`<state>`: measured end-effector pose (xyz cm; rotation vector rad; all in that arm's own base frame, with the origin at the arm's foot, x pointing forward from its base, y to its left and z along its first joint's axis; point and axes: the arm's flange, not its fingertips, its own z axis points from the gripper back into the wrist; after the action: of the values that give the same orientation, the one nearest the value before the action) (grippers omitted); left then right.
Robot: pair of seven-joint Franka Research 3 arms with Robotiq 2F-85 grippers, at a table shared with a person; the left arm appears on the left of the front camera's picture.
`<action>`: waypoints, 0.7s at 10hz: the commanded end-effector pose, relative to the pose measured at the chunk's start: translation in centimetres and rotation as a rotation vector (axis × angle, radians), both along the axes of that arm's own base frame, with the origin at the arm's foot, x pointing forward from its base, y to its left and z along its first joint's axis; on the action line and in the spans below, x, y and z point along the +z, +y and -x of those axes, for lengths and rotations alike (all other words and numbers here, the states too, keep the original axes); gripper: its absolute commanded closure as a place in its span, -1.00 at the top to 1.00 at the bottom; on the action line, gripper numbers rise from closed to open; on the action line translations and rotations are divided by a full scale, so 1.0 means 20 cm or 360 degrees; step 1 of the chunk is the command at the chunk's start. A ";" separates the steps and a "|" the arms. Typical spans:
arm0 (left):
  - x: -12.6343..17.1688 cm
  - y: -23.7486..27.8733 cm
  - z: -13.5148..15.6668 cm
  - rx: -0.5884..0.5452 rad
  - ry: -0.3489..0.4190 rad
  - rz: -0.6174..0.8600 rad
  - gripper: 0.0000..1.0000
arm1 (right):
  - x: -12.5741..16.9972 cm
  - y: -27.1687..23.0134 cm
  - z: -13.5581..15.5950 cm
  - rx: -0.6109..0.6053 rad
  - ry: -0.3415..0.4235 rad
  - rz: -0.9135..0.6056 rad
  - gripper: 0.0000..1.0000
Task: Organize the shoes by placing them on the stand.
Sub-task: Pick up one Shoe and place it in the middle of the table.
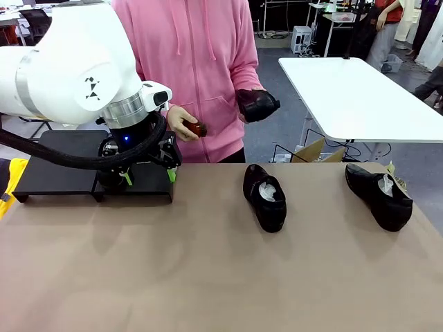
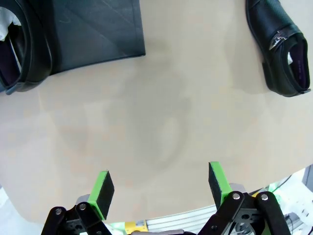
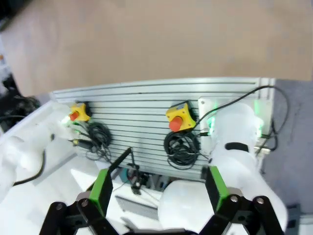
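Two black shoes lie on the tan table, one in the middle [image 1: 265,197] and one at the right [image 1: 379,196], both with white paper inside. A person in a pink hoodie holds a third shoe [image 1: 257,105] in one hand and a small brown brush [image 1: 196,128] in the other. The black stand [image 1: 62,173] sits at the far left. My left gripper [image 1: 149,176] hangs open at the stand's right front corner. In the left wrist view the left gripper [image 2: 160,188] is open over bare table, with a shoe [image 2: 24,49] on the stand [image 2: 98,29] and another shoe [image 2: 281,49] on the table. My right gripper [image 3: 159,190] is open and holds nothing.
A white table [image 1: 360,97] stands behind at the right, with a cardboard box [image 1: 315,151] below it. The right wrist view looks at a ribbed aluminium panel [image 3: 146,112] with two yellow emergency-stop boxes [image 3: 178,116] and coiled cables, below the table's near edge [image 3: 146,44].
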<state>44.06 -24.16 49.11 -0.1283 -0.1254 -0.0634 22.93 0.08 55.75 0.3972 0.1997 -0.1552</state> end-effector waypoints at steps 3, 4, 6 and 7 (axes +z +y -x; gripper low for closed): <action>0.00 0.01 0.00 0.0001 0.0002 0.0005 1.00 | -0.14 0.03 -0.48 0.0382 -0.0240 0.0313 1.00; 0.00 0.01 0.00 0.0001 0.0002 0.0005 1.00 | -0.22 0.03 -0.59 0.0392 -0.0297 0.0392 1.00; 0.00 0.01 0.00 0.0001 0.0002 0.0005 1.00 | -0.38 0.02 -0.73 0.0421 -0.0397 0.0504 1.00; 0.00 0.01 0.00 0.0001 0.0002 0.0005 1.00 | -0.44 0.02 -0.78 0.0455 -0.0468 0.0622 1.00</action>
<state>44.09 -24.17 49.07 -0.1281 -0.1247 -0.0634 38.27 0.79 47.95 0.0533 -0.0167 0.1242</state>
